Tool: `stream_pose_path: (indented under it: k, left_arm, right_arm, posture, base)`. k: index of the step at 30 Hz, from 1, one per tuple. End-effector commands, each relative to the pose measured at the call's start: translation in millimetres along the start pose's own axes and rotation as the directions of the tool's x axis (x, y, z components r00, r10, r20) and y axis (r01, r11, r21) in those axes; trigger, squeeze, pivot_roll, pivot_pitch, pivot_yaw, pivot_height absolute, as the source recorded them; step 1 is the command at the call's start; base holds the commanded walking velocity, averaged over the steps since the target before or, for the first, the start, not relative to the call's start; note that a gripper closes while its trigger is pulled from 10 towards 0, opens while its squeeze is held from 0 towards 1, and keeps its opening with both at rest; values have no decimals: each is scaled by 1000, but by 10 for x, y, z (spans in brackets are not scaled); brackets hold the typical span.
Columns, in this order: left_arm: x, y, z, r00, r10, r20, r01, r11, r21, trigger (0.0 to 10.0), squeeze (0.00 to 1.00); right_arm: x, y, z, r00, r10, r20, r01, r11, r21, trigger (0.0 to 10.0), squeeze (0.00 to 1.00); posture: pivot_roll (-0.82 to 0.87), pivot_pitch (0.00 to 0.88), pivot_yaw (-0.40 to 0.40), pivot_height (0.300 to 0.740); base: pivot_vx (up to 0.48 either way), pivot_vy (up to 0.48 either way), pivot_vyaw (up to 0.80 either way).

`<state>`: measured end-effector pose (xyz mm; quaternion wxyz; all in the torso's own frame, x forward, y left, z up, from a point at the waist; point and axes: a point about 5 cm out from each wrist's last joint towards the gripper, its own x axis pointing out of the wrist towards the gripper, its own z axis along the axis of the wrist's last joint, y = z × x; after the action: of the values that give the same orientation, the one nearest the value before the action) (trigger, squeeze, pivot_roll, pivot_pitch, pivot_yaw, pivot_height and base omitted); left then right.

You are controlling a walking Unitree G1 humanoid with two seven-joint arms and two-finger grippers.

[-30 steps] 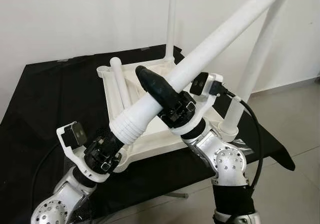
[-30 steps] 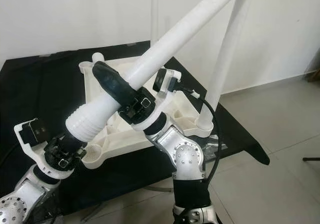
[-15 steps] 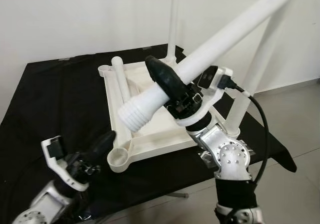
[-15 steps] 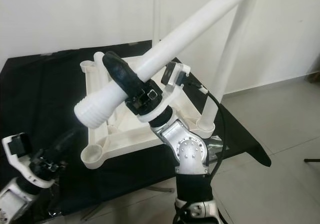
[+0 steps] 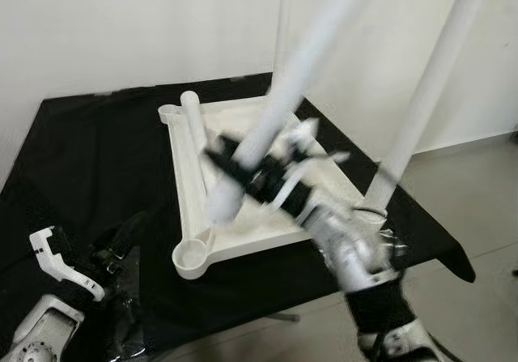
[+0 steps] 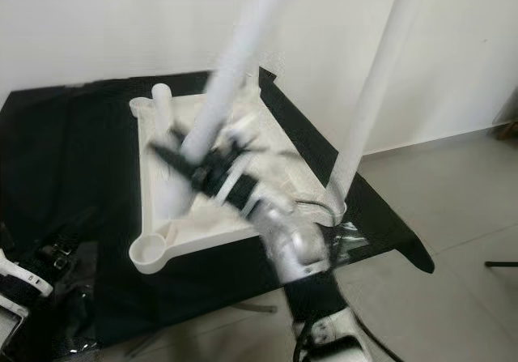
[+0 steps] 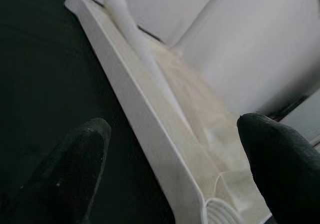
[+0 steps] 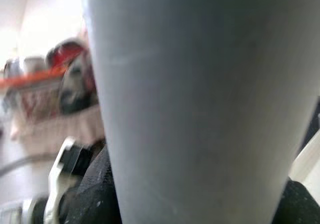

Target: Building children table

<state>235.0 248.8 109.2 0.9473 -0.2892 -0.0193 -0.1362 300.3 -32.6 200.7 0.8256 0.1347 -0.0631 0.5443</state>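
I see my right gripper point(image 5: 243, 168) clamped around a white table leg point(image 5: 279, 107), blurred, its ribbed end hanging over the upturned white tabletop point(image 5: 193, 185) on the black cloth point(image 5: 89, 151). The empty corner socket point(image 5: 191, 257) sits at seven o'clock of that end. My left gripper point(image 7: 170, 154) hangs open beside the rim. I judge the leg could strike the rim and jam crooked.

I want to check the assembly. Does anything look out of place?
One white leg lies loose inside the upturned tabletop instead of standing in a socket. The right claw holds another leg, tilted, not yet seated.
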Motion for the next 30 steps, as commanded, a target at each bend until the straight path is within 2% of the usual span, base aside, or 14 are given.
stream_pose_path:
  k: [1, 5, 9, 11, 13, 17, 23, 27, 30]
  left_arm:
    - [82, -102, -65, 1000, 8, -16, -7, 999, 42, 10000, 0]
    - [210, -269, -237, 998, 2, -70, 9, 986, 164, 10000, 0]
    - [232, -296, -274, 996, 2, -87, 14, 982, 189, 10000, 0]
    - [270, -329, -334, 993, 17, -114, 12, 969, 248, 10000, 0]
    - [270, -329, -334, 993, 17, -114, 12, 969, 248, 10000, 0]
    - [313, -342, -434, 988, 79, -130, -28, 934, 356, 10000, 0]
    - [306, -345, -515, 984, 99, -146, -34, 918, 395, 10000, 0]
    - [304, -351, -607, 979, 112, -169, -23, 889, 457, 10000, 0]
    - [309, -360, -628, 978, 111, -176, -15, 880, 474, 10000, 0]
  right_arm:
    - [-12, 54, -6, 999, 42, -9, -43, 999, -31, 10000, 0]
    - [-59, 140, -86, 991, 123, -57, -125, 991, -40, 10000, 0]
    - [-82, 158, -103, 987, 142, -76, -146, 988, -48, 10000, 0]
    - [-147, 182, -142, 979, 169, -112, -177, 983, -57, 10000, 0]
    - [-147, 182, -142, 979, 169, -112, -177, 983, -57, 10000, 0]
    - [-308, 203, -239, 955, 218, -200, -239, 967, -86, 10000, 0]
    - [-368, 146, -249, 954, 199, -226, -228, 967, -111, 10000, 0]
    - [-406, 59, -220, 958, 163, -234, -198, 970, -138, 10000, 0]
    - [-423, 10, -200, 961, 139, -240, -180, 971, -157, 10000, 0]
  posture:
    - [8, 0, -61, 740]
    - [-8, 0, -52, 740]
    - [-11, 0, -49, 740]
    - [-21, 0, -38, 740]
    - [-21, 0, -38, 740]
    - [-29, 0, -29, 740]
    - [-31, 0, -29, 740]
    - [-31, 0, -31, 740]
    - [-31, 0, -32, 740]
  base:
    - [0, 0, 0]
    - [0, 0, 359]
    - [0, 0, 780]
    - [0, 0, 800]
    - [0, 0, 800]
    - [0, 0, 800]
    - [0, 0, 800]
    - [0, 0, 800]
    - [0, 0, 792]
